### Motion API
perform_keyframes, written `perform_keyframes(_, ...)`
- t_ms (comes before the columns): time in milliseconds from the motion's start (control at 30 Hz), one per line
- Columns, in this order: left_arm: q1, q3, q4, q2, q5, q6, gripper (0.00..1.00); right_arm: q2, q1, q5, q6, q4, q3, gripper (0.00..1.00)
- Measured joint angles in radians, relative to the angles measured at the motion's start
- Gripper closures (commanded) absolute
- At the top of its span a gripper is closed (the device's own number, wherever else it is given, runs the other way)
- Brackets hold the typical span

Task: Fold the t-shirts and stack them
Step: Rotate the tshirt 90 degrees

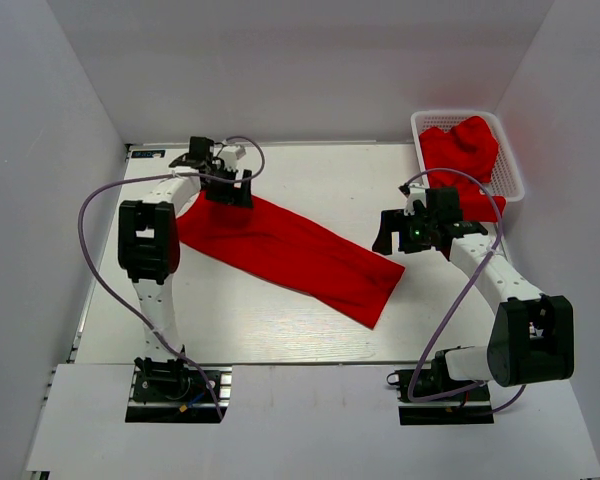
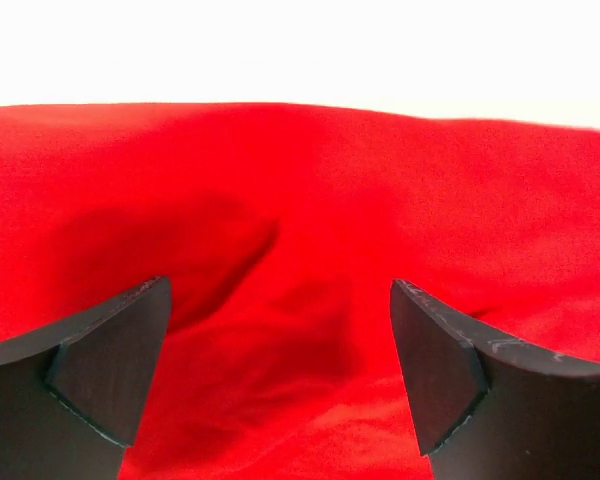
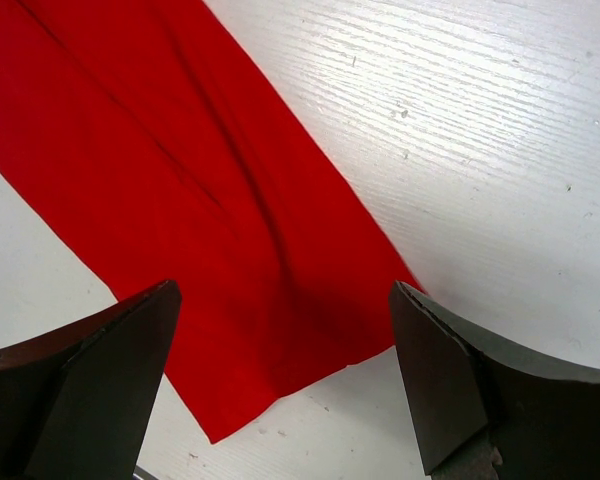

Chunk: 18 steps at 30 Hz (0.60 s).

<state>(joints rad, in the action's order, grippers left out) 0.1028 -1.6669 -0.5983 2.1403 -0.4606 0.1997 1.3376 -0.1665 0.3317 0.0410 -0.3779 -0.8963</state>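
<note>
left claw [image 2: 280, 288]: jaws spread wide, gripping nothing, low over 1 end of the folded t-shirt [image 1: 290, 248]. Cloth lies below it, bare table ahead; can't tell if it touches.
right claw [image 3: 280, 288]: also spread and empty, above the other end, with the corner slightly to its left.
The t-shirt's long axis runs claw to claw, diagonal on the table [image 1: 280, 335].
Beyond the right claw: spare shirts [image 1: 460, 145] in the basket [image 1: 458, 113].

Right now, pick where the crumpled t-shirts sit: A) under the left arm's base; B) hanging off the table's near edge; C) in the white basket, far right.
C: the crumpled red t-shirts fill the white mesh basket at the far right corner of the table.
</note>
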Motion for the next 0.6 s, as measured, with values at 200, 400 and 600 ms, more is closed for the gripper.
perform_keyframes(200, -0.014, -0.127, 0.017, -0.009, 0.153, -0.193, 0.00, 0.036, -0.043, 0.029, 0.002, 0.015, -0.022, 0.10)
perform_keyframes(400, -0.022, -0.122, 0.043, -0.040, 0.227, -0.333, 0.00, 0.135, -0.130, 0.081, 0.009, 0.051, -0.029, 0.10)
perform_keyframes(600, -0.011, 0.132, 0.076, -0.073, 0.234, -0.447, 0.00, 0.234, -0.199, 0.146, 0.044, 0.117, -0.026, 0.10)
